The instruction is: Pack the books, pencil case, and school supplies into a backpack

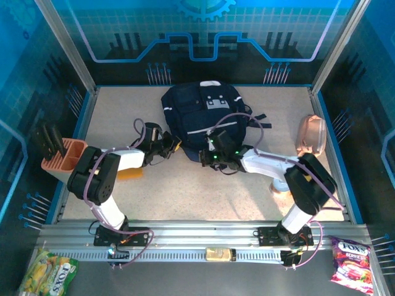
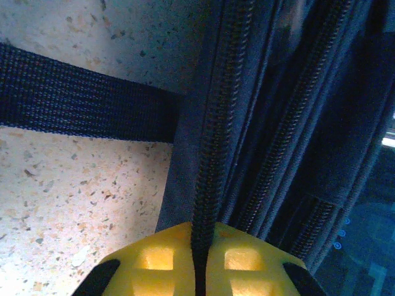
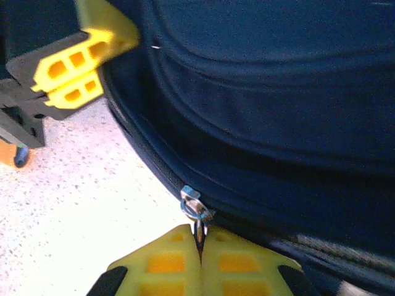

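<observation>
On speckled tabletop (image 1: 185,191), blue walls (image 1: 203,31) | L tool (image 2: 199,233) pinching backpack (image 2: 278,123) | R tool (image 3: 200,239) pinching zip-pull (image 3: 196,206)

So over at the left edge of the frame there's a pink rack (image 1: 62,161) with a couple of black pieces (image 1: 49,140) standing up in its slots, leaning a bit. The table (image 1: 197,191) is a speckled beige. Below it runs a ribbed aluminium rail (image 1: 185,237) with a small gold wrapped thing (image 1: 220,253) lying on it, bottom centre. There's a green-yellow Fox's candy bag (image 1: 48,273) in the bottom left corner and a pink-red one (image 1: 350,264) bottom right. The back wall is a blue panel (image 1: 203,37) with a gear graphic.
</observation>
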